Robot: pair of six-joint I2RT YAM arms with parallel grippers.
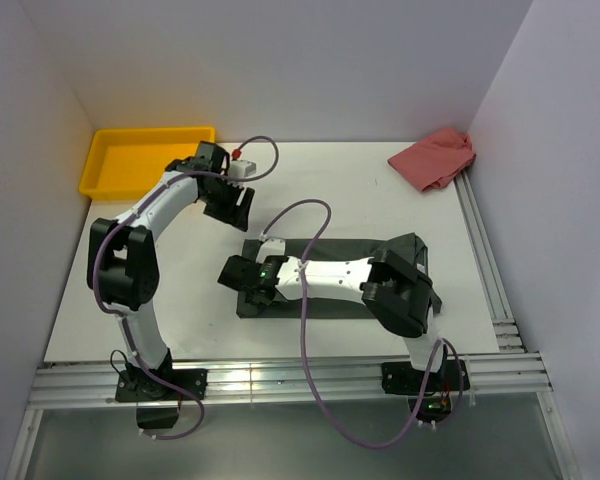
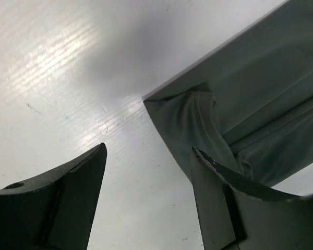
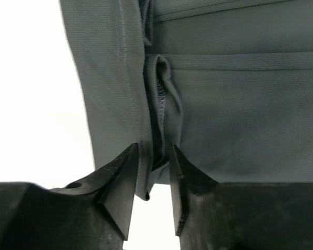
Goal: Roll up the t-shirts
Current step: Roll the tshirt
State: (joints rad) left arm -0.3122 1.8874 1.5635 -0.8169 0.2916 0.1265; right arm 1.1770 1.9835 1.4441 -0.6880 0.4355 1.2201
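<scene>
The dark charcoal-grey t-shirt [image 1: 340, 247] lies folded into a long strip across the middle of the table. My right gripper [image 1: 235, 275] reaches left over it and is opening around a fold of fabric at the strip's left end. In the right wrist view [image 3: 153, 147] the hem lies between the parted fingers and the t-shirt [image 3: 240, 104] fills much of the frame. My left gripper [image 1: 228, 208] is open and empty just above the strip's far left corner. In the left wrist view [image 2: 148, 148] the t-shirt corner [image 2: 250, 94] lies by the right finger.
A yellow tray [image 1: 145, 133] sits at the far left corner. A crumpled red cloth [image 1: 435, 158] lies at the far right corner. Metal rails run along the right edge [image 1: 485, 260] and the near edge. White walls enclose the table on three sides.
</scene>
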